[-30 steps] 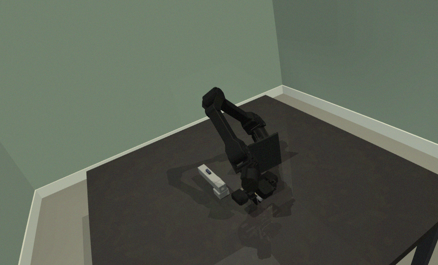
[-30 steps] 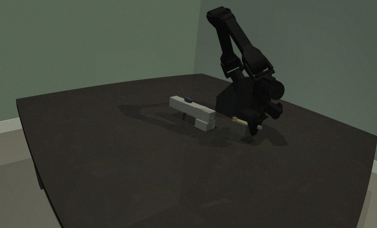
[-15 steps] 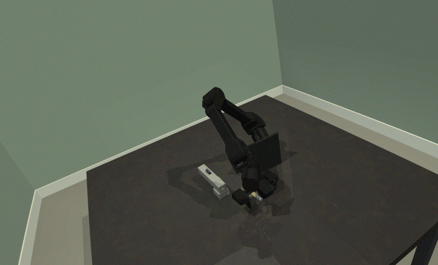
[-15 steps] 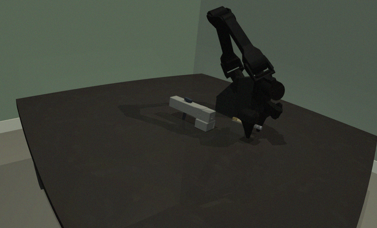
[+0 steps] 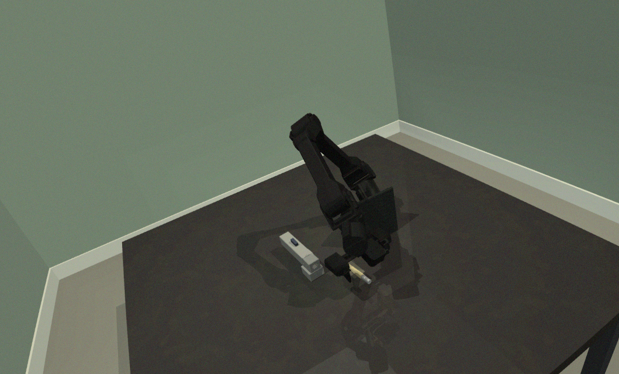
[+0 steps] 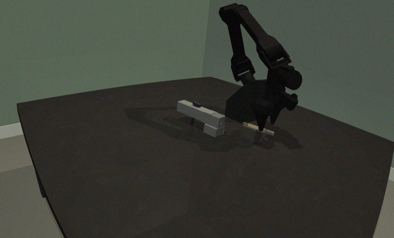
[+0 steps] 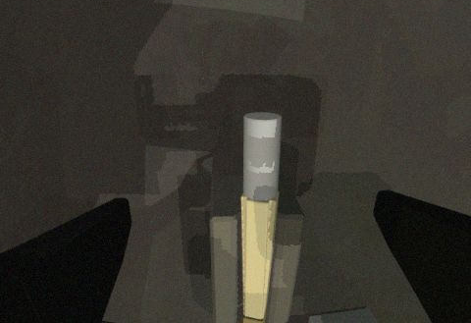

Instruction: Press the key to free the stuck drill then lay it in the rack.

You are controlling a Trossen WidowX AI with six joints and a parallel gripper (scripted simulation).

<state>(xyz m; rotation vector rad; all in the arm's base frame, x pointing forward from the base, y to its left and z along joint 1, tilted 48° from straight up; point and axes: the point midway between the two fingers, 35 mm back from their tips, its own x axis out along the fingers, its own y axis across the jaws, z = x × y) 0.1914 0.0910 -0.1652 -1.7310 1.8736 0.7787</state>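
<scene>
Dark-brown tabletop (image 5: 209, 334) (image 6: 133, 183) (image 7: 402, 68), green walls (image 5: 209, 93) (image 6: 88, 44) | silver-and-yellow drill (image 5: 366, 279) (image 6: 269, 133) (image 7: 262, 156): lying lengthwise in grey rack (image 6: 250, 133) (image 7: 224, 259), silver end pointing away from arm base | black gripper (image 5: 361, 273) (image 6: 266, 127) (image 7: 258, 208): spread wide, holding nothing
</scene>
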